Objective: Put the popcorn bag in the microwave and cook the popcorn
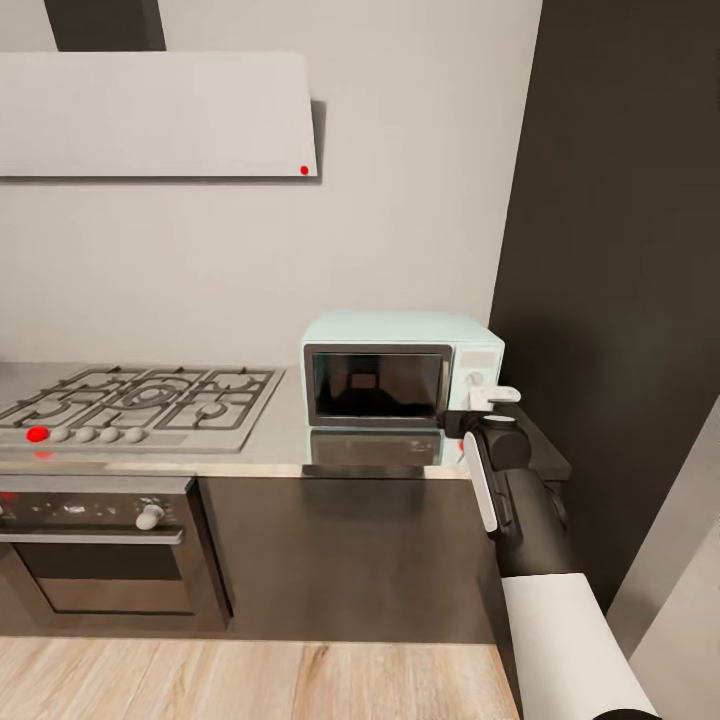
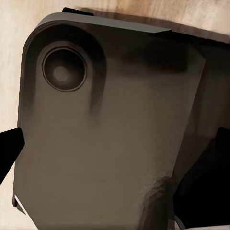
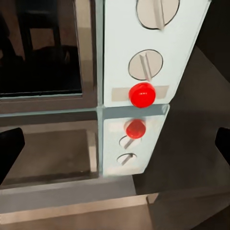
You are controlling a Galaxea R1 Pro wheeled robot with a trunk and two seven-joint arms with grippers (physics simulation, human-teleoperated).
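Pale blue, the microwave (image 1: 402, 368) sits on the countertop (image 1: 275, 440) right of the gas hob (image 1: 140, 403), door shut; whether the popcorn bag lies inside cannot be told. The right gripper (image 1: 490, 403) hovers at its control panel. In the right wrist view, spread, empty fingers (image 3: 10, 151) face the red light (image 3: 142, 94) below the knobs (image 3: 145, 64). In the left wrist view, the left fingers' state cannot be told.

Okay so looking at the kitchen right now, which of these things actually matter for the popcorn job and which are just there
Belongs to the job:
microwave, door shut
red round light on its control panel
countertop it stands on
right gripper, open, at the control panel

Just there:
gas hob
built-in oven
white hood
dark tall cabinet
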